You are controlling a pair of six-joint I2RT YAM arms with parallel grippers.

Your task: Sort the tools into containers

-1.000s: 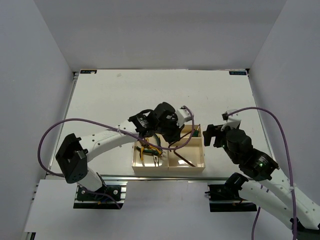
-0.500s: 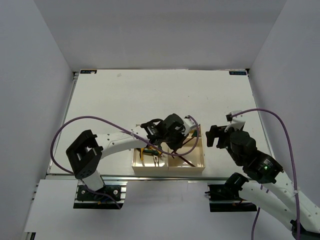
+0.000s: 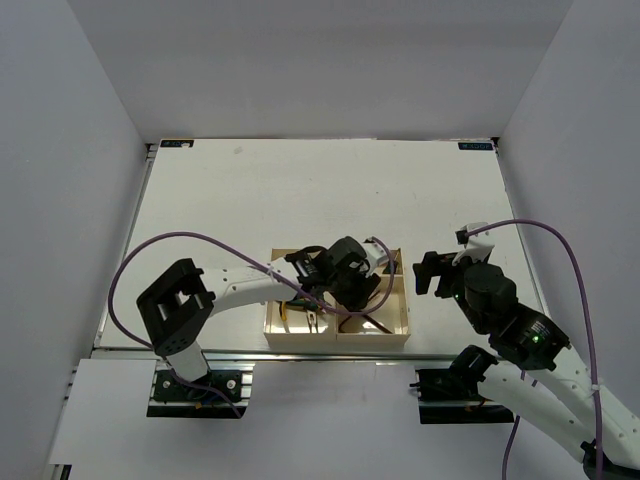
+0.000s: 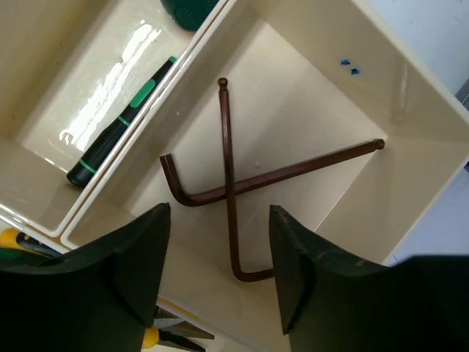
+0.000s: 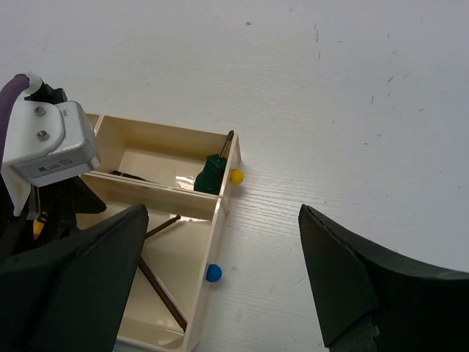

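The left end effector [image 4: 218, 213] hangs open and empty over two crossed hex keys [image 4: 229, 189], which lie in the near-right compartment of the tray [image 4: 410, 95]. The right end effector [image 5: 221, 213] gapes wide, holding nothing, just right of the tray.

My top camera sits above and behind me, looking down and forward over the whole counter [image 3: 250, 190] from well off. The camera on my left hand [image 4: 220, 242] peers nearly straight down, very close, into the tray [image 4: 315, 110] (the crossed hex keys [image 4: 229, 192] fill its view). The one on my right hand [image 5: 220, 220] looks down from farther out at that tray's right side, so all three views share the tray.
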